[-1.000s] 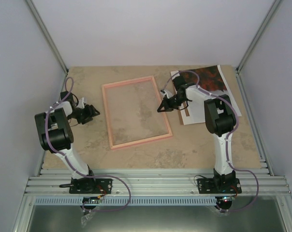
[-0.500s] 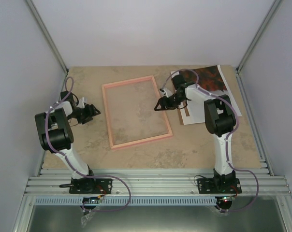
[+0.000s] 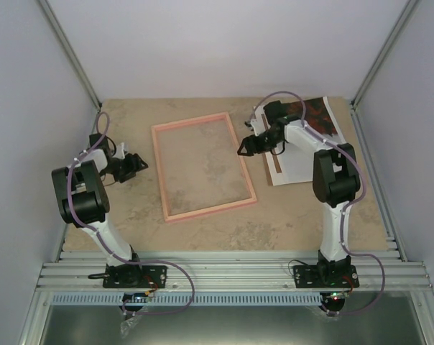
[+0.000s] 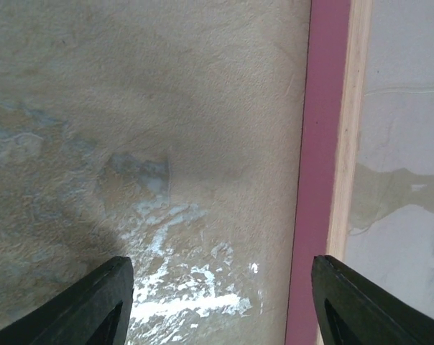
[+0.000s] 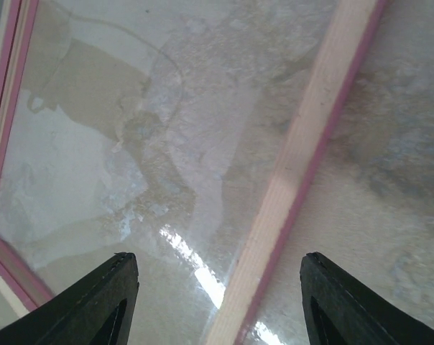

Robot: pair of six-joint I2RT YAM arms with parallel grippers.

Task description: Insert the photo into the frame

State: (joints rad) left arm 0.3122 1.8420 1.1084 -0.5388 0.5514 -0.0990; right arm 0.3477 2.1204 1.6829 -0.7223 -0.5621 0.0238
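The photo (image 3: 316, 116) lies flat at the upper right of the top view, its dark red print towards the far edge and its white part nearer, partly covered by the right arm. The frame (image 3: 210, 209) lies apart from it at the centre, a pink rectangle turned slightly askew, with the table's pattern showing through its glossy middle. The right gripper (image 3: 241, 151) hangs over the frame's right bar, near the upper right corner. In the right wrist view its two black fingers are spread wide with nothing between them (image 5: 217, 295), and the pale bar (image 5: 310, 136) runs diagonally below. The left gripper (image 3: 139, 164) sits at the left of the picture, just beside the frame. Its wrist view shows the fingers equally wide and empty (image 4: 220, 302), with the frame's pink edge (image 4: 317, 144) running up the right side. Everything rests on a tan, mottled stone-patterned table (image 3: 289, 215), enclosed by plain pale lilac walls, with ribbed aluminium rails (image 3: 224, 277) along the bottom where the arm bases are bolted. Compared with half a second ago, the right gripper has shifted up and slightly right along the frame's bar, and its elbow has swung rightward. The photo, frame and left arm lie as before.
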